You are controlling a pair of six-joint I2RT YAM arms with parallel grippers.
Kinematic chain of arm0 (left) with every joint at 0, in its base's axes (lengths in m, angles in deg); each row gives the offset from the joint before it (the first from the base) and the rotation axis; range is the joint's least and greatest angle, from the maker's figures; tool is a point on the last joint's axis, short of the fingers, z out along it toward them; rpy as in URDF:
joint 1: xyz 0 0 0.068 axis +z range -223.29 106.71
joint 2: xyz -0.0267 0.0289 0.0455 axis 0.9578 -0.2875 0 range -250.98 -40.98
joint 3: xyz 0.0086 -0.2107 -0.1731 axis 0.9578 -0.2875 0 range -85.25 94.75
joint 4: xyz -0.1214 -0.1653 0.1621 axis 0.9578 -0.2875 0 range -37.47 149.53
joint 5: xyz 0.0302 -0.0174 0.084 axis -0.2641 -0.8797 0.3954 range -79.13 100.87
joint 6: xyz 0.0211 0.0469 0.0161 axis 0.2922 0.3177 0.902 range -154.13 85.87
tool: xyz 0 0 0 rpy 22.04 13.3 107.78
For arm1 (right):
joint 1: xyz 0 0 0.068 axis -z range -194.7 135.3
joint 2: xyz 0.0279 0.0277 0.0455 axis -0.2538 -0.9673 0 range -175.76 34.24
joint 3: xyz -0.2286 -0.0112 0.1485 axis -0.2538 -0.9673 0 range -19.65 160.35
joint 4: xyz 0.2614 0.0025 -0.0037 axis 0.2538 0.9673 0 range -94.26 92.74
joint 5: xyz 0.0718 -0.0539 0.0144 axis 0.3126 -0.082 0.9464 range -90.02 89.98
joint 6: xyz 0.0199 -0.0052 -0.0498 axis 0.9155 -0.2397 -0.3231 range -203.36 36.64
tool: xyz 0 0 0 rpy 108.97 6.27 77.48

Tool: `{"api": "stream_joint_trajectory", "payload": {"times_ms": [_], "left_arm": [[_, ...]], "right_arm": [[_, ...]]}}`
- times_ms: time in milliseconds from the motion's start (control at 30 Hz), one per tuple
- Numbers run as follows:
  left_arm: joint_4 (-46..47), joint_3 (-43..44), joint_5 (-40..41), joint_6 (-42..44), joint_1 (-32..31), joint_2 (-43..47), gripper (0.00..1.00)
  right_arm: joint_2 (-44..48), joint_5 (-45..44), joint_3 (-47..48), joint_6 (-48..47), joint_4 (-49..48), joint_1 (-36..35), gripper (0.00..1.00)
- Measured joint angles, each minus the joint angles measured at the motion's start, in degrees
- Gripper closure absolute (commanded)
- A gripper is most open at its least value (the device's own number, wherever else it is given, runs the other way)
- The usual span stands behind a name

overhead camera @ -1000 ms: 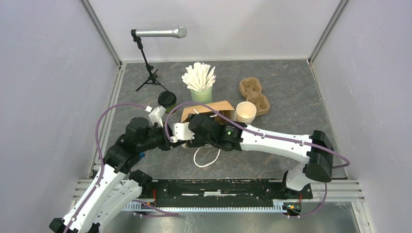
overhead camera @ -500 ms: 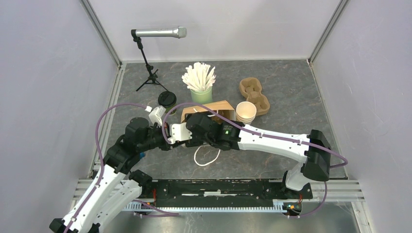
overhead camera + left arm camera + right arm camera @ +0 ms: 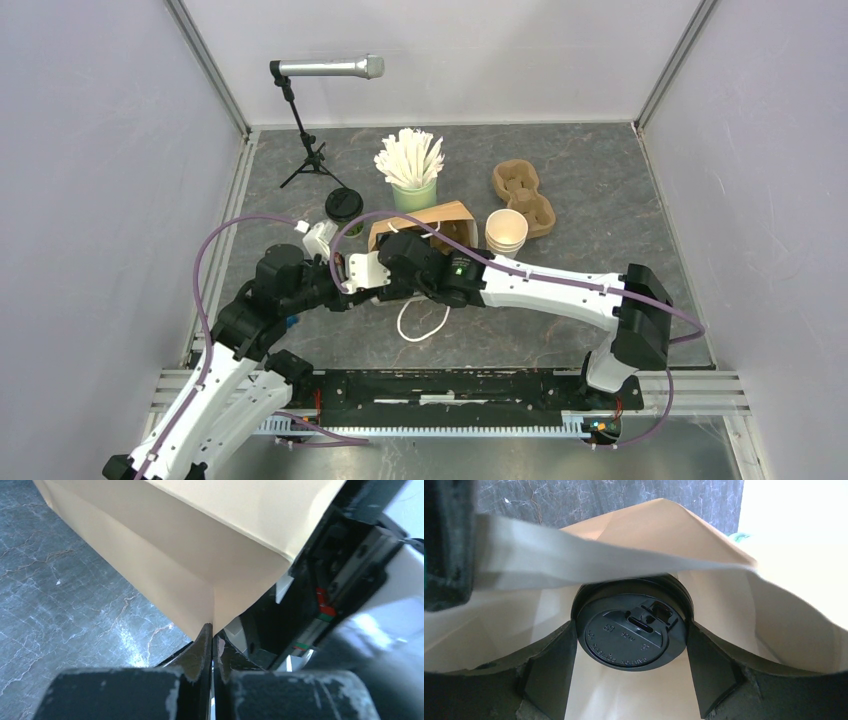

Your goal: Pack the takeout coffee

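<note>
A brown paper bag [image 3: 430,216] lies mid-table with both arms meeting at it. In the left wrist view my left gripper [image 3: 212,630] is shut on a folded corner of the bag [image 3: 200,555]. Seen from the right wrist, a takeout coffee cup shows only its round black lid [image 3: 631,630], inside the bag [image 3: 729,595]. My right gripper [image 3: 630,632] is shut on it, a finger pressed against each side of the lid. A second takeout coffee, olive-green with a black lid [image 3: 343,205], stands on the table left of the bag.
A mint-green cup of white sticks [image 3: 412,185] stands behind the bag. To its right are a stack of lidless cream cups [image 3: 506,232] and a cardboard cup carrier [image 3: 522,193]. A microphone on a tripod [image 3: 322,68] is at the back left. The bag's white loop handle [image 3: 421,322] lies in front.
The right arm has pushed a little to the left with the cup, and the bag has shifted slightly left and back. The left arm has barely moved.
</note>
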Motion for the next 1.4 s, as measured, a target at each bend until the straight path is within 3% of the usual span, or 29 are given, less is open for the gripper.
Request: {"api": "stream_joint_trajectory", "payload": {"times_ms": [967, 1400], "left_arm": [[-1.42, 0.81, 3.43, 0.00, 0.00, 0.68, 0.98], [-2.80, 1.29, 5.66, -0.02, 0.11, 0.63, 0.98]], "right_arm": [[-2.38, 0.48, -0.22, 5.55, -0.57, 1.95, 0.34], [-2.89, 1.33, -3.04, 6.88, -5.97, 2.05, 0.34]]}}
